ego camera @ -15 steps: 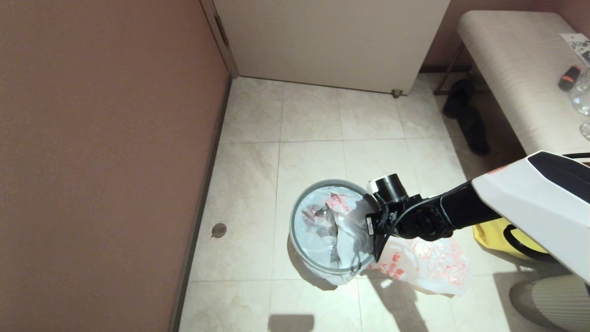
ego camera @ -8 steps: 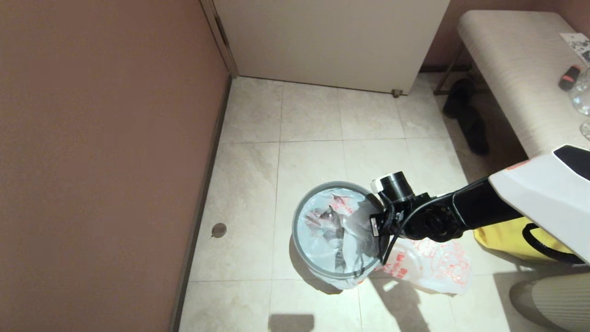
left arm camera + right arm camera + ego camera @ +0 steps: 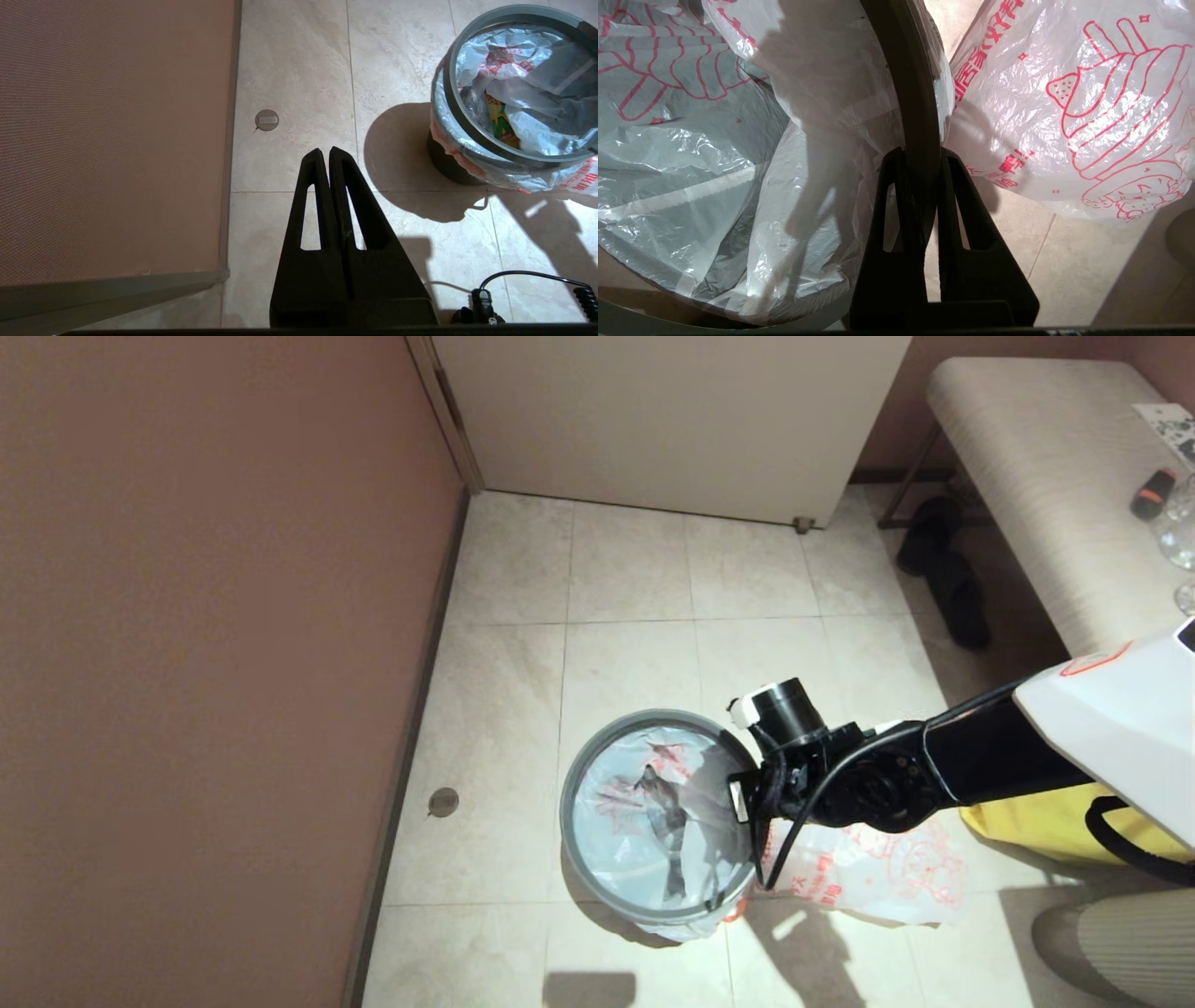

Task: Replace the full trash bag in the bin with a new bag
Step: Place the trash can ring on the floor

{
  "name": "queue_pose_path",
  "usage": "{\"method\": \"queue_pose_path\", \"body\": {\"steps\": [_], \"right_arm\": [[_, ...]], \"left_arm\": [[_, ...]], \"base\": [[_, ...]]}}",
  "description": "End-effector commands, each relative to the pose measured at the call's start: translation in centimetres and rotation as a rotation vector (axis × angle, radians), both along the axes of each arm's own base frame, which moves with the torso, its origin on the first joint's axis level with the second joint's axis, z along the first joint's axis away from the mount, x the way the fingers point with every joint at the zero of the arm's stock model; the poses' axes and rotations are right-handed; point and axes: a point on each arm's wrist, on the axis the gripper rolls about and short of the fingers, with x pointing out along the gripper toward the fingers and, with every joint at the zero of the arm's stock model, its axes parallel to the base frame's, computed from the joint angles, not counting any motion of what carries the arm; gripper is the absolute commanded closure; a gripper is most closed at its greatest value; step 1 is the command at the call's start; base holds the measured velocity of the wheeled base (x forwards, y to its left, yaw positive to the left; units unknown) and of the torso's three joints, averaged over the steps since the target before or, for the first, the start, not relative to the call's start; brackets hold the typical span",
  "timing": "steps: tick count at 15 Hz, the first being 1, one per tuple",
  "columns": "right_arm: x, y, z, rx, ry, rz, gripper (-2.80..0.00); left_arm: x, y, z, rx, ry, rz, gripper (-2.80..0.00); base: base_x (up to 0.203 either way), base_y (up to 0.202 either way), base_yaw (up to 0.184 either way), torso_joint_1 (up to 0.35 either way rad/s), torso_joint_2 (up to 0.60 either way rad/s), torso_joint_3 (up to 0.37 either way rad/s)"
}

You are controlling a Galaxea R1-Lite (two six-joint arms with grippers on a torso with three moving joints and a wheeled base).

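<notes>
right gripper [image 3: 922, 156] has its fingers clamped on the bin's [image 3: 653, 905] grey hoop [image 3: 915, 93], printed bag [image 3: 868, 877] lying beside it on the floor [image 3: 635, 579], left gripper's [image 3: 325, 156] fingers together.

bin [image 3: 446, 161]: small round black plastic wastebasket, grey hoop rim
bag [image 3: 868, 873]: thin translucent white plastic, orange-red printed drawings
floor [image 3: 635, 579]: beige tiles
</notes>
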Motion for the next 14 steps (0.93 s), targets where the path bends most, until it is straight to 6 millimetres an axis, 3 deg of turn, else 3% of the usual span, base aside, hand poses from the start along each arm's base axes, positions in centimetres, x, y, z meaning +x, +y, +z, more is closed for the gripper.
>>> {"method": "queue_pose_path", "body": {"steps": [1, 7, 8, 14], "right_arm": [[0.3, 0.7, -0.2, 0.004, -0.007, 0.008, 0.00], [1.7, -1.6, -0.9, 0.001, 0.009, -0.053, 0.00], [1.7, -1.5, -1.2, -0.002, 0.015, -0.051, -2.80], [1.6, -1.2, -2.5, -0.023, 0.033, -0.047, -2.80]], "left_arm": [[0.0, 0.0, 0.0, -0.001, 0.001, 0.001, 0.00], [0.0, 0.0, 0.0, -0.001, 0.001, 0.001, 0.00], [0.0, 0.0, 0.0, -0.001, 0.001, 0.002, 0.00], [0.0, 0.0, 0.0, -0.001, 0.001, 0.001, 0.00]], "base": [[0.000, 0.000, 0.000, 0.000, 0.00, 0.000], [0.000, 0.000, 0.000, 0.000, 0.00, 0.000], [0.000, 0.000, 0.000, 0.000, 0.00, 0.000], [0.000, 0.000, 0.000, 0.000, 0.00, 0.000]]}}
